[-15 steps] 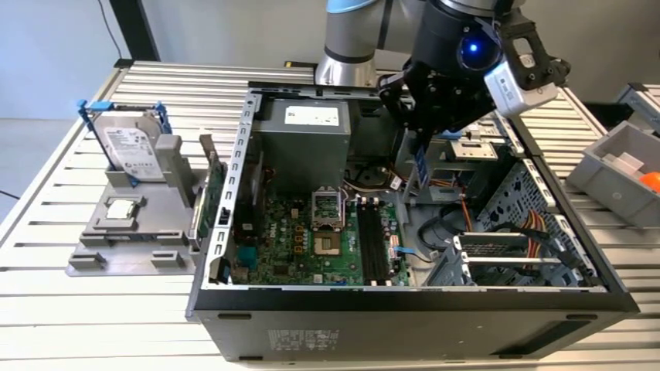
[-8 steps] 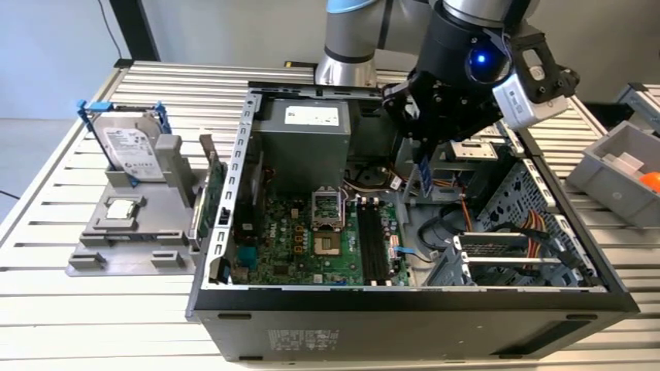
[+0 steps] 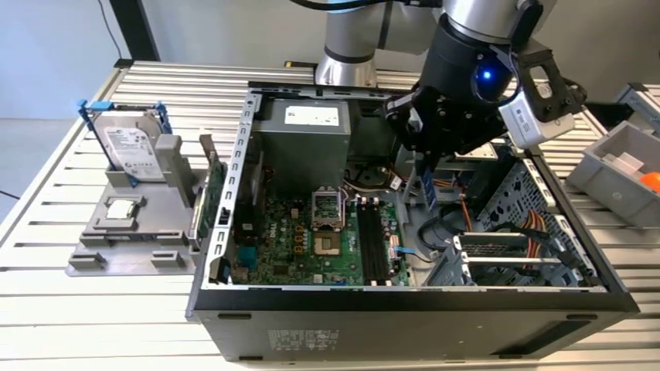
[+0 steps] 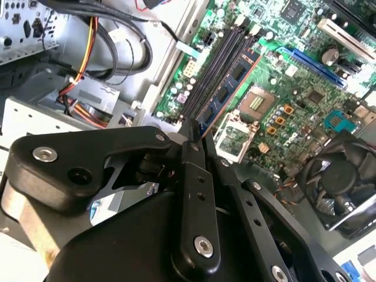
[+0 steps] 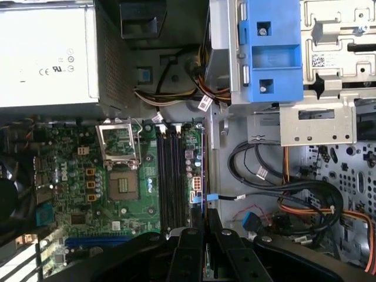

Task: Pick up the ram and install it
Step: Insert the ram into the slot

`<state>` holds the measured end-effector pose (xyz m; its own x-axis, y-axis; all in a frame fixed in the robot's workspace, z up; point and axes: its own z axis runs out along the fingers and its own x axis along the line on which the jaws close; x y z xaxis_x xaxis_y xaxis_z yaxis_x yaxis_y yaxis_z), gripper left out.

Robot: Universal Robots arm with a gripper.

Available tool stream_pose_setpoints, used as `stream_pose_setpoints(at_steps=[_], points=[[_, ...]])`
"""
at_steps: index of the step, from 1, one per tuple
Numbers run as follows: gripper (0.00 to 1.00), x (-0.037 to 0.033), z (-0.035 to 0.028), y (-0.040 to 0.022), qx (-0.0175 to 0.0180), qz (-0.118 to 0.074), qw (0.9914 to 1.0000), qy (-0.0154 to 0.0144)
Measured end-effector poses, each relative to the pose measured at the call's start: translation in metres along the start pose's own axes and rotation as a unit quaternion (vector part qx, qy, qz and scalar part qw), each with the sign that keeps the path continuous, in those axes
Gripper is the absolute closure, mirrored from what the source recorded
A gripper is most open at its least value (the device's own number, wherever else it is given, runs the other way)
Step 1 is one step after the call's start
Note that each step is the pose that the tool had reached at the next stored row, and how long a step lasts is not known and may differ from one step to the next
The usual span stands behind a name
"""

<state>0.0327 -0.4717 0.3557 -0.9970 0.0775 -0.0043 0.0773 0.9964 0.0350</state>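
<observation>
In the exterior view we see the gripper (image 3: 426,179) hanging inside the open computer case (image 3: 413,297), its fingers pressed together on the ram (image 3: 426,188) — a thin blue stick held on edge, pointing down. It hangs above the motherboard (image 3: 309,239), off to the exterior view's right of the memory slots (image 3: 372,246) and not yet in any of them. We judge the edge-on hold is there so the stick's contact edge can meet a slot squarely. Outside the case, on the exterior view's left, a grey fixture (image 3: 129,239) carries a hard drive (image 3: 132,153) and a small silver processor (image 3: 122,207), both well apart from the work.

In the second wrist view we look along the fingers (image 4: 194,170): the ram (image 4: 226,94) runs out from between them, its black chips visible, lying roughly parallel to the dark memory slots (image 4: 214,67) just beside it. This view gives the alignment that the exterior one cannot, and it also shows the cooler fan (image 4: 341,176).

In the first wrist view we see the ram (image 5: 204,176) only as a thin edge rising from the gripper (image 5: 205,235), beside the memory slots (image 5: 171,176). Here the slots look empty — and the bare processor socket (image 5: 123,185) and the blue drive bracket (image 5: 273,50) show plainly.
</observation>
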Motion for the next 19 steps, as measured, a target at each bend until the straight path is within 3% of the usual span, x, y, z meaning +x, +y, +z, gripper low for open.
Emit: stream_pose_setpoints(at_steps=[4,19], points=[[1.00,-0.0020,0.0009,-0.0035,0.0000,0.000,1.00000,0.0006],[1.00,-0.0020,0.0010,-0.0035,0.0001,0.000,1.00000,0.0006]])
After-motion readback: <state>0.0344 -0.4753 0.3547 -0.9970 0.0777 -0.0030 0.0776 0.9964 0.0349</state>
